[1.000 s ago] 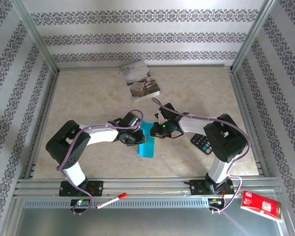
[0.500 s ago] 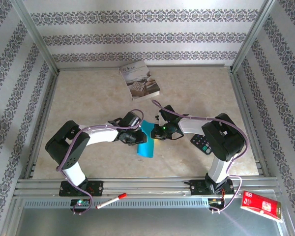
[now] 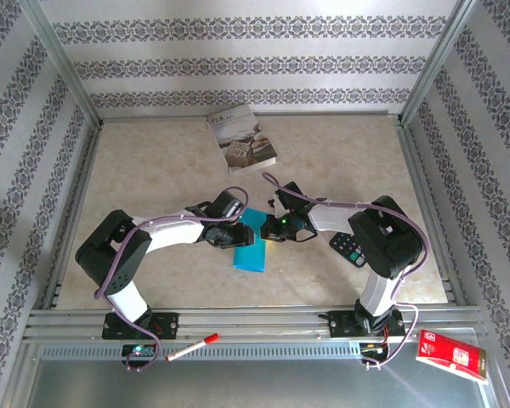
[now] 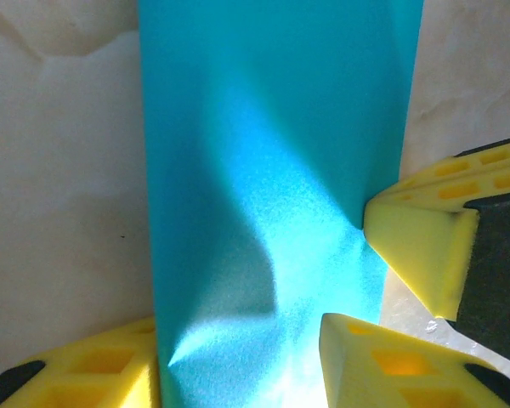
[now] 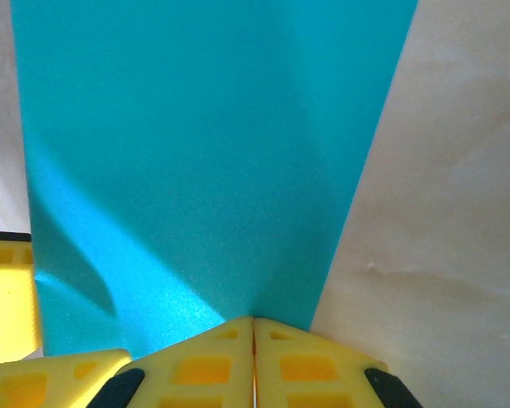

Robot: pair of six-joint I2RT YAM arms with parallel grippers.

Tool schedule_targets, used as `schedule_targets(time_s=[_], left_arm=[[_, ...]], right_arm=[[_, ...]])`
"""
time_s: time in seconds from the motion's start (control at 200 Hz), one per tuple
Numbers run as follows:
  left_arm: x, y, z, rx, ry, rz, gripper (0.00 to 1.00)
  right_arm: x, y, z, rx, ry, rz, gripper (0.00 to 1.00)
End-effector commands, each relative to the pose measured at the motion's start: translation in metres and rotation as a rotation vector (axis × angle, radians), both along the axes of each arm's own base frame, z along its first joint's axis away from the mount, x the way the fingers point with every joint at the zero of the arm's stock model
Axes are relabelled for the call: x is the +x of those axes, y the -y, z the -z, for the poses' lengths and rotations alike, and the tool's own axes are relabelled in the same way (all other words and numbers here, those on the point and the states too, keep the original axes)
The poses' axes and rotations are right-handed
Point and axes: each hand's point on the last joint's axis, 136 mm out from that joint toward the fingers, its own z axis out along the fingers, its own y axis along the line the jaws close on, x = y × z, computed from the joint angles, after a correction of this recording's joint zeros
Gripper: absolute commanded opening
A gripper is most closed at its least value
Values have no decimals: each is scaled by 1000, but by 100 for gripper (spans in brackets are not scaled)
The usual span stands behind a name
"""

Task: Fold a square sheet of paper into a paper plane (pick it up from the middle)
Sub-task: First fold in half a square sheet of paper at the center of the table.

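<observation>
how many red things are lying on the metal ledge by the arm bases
2: a slim red-and-white marker pen lies on the grey metal ledge beside the left arm's base; a flat red printed packet lies at the ledge's right end. Nothing seems hidden there.

The square sheet of paper (image 4: 263,170) is matt, finely grained. The table (image 3: 153,170) is smooth, stone-patterned. The right gripper (image 5: 253,330) pads (image 5: 195,367) are matt yellow plastic. The rail (image 3: 255,321) at 6 o'clock is bare metal.
</observation>
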Motion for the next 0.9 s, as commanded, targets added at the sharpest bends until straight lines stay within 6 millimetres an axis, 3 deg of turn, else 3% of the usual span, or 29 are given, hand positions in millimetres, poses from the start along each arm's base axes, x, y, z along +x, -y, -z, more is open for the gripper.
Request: schedule_targets(time_s=[0.0, 0.285, 0.665, 0.794, 0.894], left_arm=[[-8, -16, 7, 90, -25, 7, 41], [-10, -14, 15, 95, -42, 18, 29], [-12, -17, 19, 106, -48, 18, 24], [-14, -19, 24, 116, -57, 18, 24], [-15, -20, 26, 121, -60, 18, 24]], right_arm=[[-23, 23, 38, -138, -83, 8, 8], [-20, 21, 34, -133, -75, 8, 8], [-14, 16, 28, -120, -60, 2, 10], [-9, 11, 16, -93, -43, -4, 14], [0, 5, -4, -34, -17, 2, 18]])
